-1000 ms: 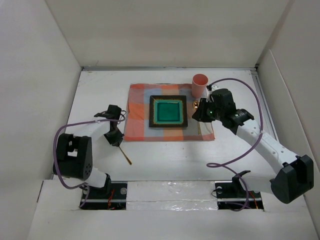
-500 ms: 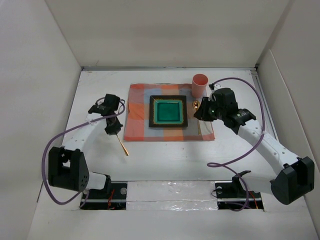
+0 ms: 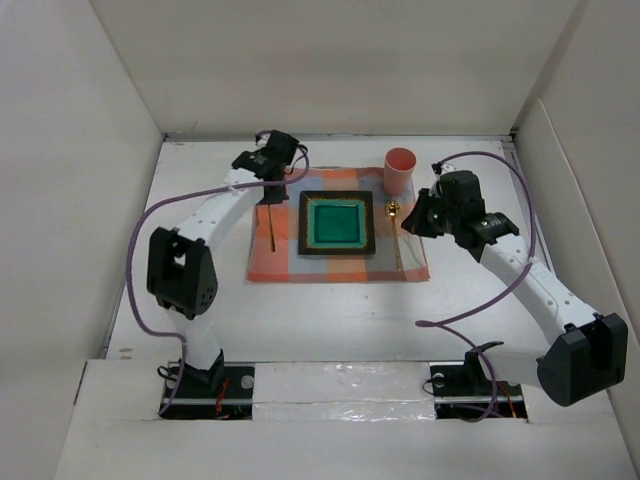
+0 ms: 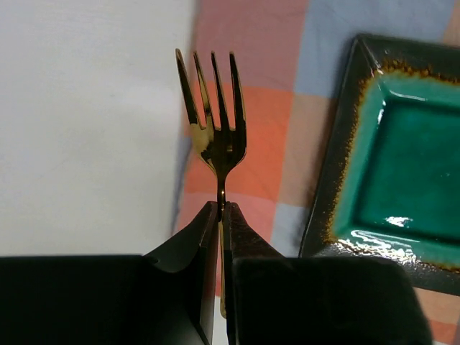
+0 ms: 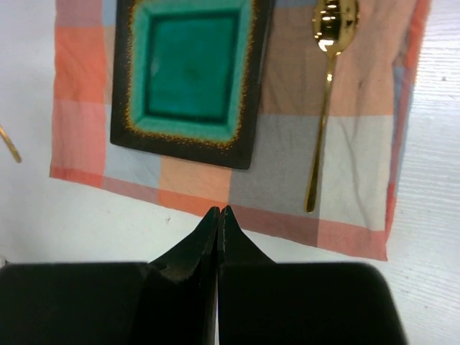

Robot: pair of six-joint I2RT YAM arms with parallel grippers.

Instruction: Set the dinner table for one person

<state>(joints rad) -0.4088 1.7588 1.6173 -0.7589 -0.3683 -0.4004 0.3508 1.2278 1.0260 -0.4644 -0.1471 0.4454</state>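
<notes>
so the place setting is mostly there. the dinner table (image 3: pixel 330 320) has the checked cloth (image 3: pixel 275 262) laid out mid-table, the green square plate (image 3: pixel 337 222) sits in the middle of the cloth, and the pink cup (image 3: pixel 399 170) stands at the cloth's far right corner.

the left gripper (image 4: pixel 221 208) has its jaws pinched tight on the thin handle of the gold fork (image 4: pixel 214 133), tines sticking out past the fingertips over the orange strip of cloth just left of the plate. makes sense to me, that's the usual fork side, and holding it by the handle keeps the tines free to go down flat (can't tell if it's touching the cloth yet).

the spoon (image 5: pixel 327 86) lies on the cloth just right of the plate, bowl toward the cup. the right gripper (image 5: pixel 218 212) hangs over the near edge of the cloth with its jaws pressed together on nothing, so my guess is its part is done and it's staying clear of the spoon.
</notes>
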